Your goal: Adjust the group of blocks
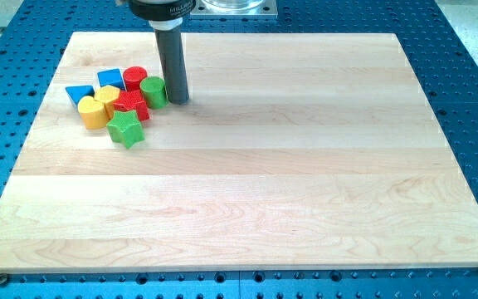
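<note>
You have eight blocks bunched at the wooden board's (pixel 247 208) upper left. Nearest sits the green star (pixel 126 129); behind it, the yellow cylinder (pixel 93 111), a second yellow block (pixel 108 96) and the red star (pixel 130 104); farther back, the blue triangle (pixel 79 93), green cylinder (pixel 153 90), blue cube (pixel 110 79) and red cylinder (pixel 134 77). My tip (pixel 178 101) stands upright, touching the green cylinder's right. There's no pincer to report. The cluster stretches left-right.

The tabletop (pixel 264 191) is smooth, pale wood with soft stripes. Around it lies a blue metal plate (pixel 471 50) full of little holes. The dark rod (pixel 173 66) looks matt and smooth.
</note>
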`<state>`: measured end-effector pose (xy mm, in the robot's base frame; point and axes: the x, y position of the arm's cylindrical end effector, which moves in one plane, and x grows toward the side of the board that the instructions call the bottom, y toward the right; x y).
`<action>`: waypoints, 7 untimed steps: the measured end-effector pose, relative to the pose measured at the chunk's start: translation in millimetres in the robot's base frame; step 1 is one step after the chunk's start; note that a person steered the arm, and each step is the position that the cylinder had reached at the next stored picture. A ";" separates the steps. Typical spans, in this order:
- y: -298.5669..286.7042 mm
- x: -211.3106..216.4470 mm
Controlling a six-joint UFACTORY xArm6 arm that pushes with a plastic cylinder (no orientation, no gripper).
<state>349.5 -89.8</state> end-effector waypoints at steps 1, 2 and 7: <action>-11.2 -6.4; -23.6 -6.4; -78.5 -49.2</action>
<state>300.3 -168.3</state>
